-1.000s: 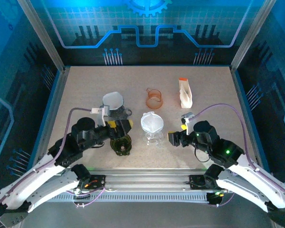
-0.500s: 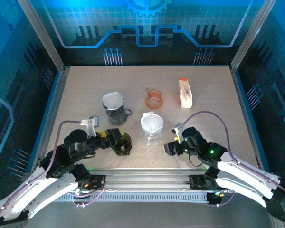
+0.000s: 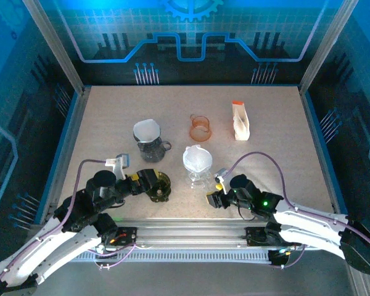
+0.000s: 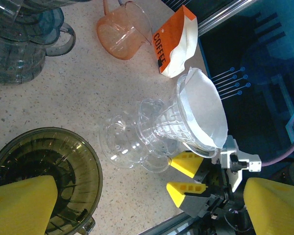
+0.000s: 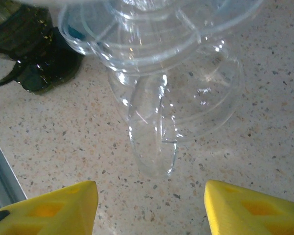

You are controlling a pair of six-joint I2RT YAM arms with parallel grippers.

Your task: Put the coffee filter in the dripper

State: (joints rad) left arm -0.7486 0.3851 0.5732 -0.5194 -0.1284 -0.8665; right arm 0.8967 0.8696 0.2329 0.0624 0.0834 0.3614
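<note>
On the right wrist camera the clear plastic cone dripper (image 5: 181, 83) runs off the top edge, its upper cone lost. The dark olive tinted glass cup (image 5: 36, 63) sits blurred and cropped at the left. On the left wrist camera a yellow finger (image 4: 22, 203) of the left claw (image 4: 152, 180) covers that cup's near rim, and the smoky grey transparent jug (image 4: 19, 44) is cut by the corner.

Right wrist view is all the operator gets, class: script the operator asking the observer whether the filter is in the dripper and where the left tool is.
Operator: Does this clear plastic dripper hold a filter?
Observer: Yes, a white paper cone filter sits inside its funnel.
Operator: Where is the left tool?
Observer: Open, at a dark olive round cup left of the dripper.
Operator: Anything behind?
Observer: An orange transparent jug and a white-and-orange coffee bag.
</note>
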